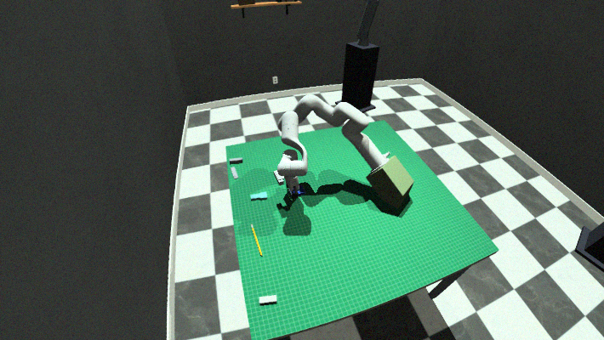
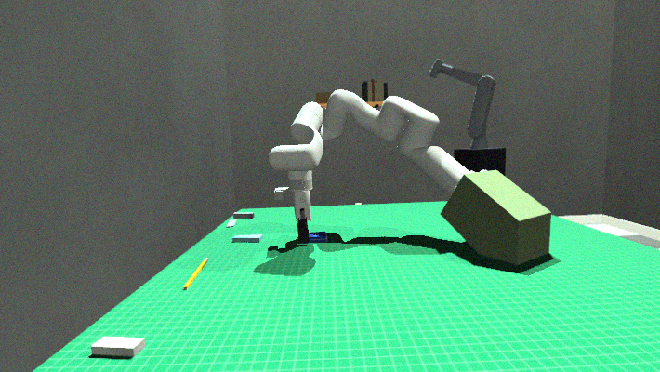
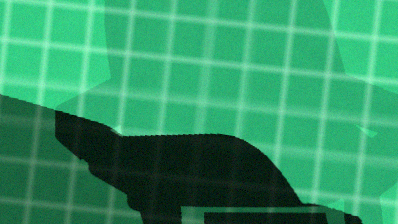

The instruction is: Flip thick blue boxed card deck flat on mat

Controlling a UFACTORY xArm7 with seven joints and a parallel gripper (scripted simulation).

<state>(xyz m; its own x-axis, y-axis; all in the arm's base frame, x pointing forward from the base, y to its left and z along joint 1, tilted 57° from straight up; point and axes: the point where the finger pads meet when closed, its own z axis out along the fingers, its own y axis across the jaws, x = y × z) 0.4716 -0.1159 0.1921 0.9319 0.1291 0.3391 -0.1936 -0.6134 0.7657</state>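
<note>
The thick blue boxed card deck [image 2: 318, 237] lies flat and low on the green mat [image 2: 353, 288], right beside my fingers. It also shows in the top view [image 1: 299, 191], mostly hidden behind the gripper. My gripper [image 2: 303, 238] points straight down over the mat with its fingers spread wide, tips at the deck's left side; it also shows in the top view [image 1: 293, 192]. Nothing is clamped between the fingers. The wrist view shows mat grid, dark shadow, and a dark framed edge [image 3: 270, 216] at the bottom; I cannot tell what that edge is.
A large olive box [image 2: 499, 218] sits tilted at the arm's base on the right. A light blue block [image 2: 246, 238], two grey blocks [image 2: 243, 215], a yellow pencil [image 2: 195, 273] and a white block [image 2: 117, 346] lie along the mat's left side.
</note>
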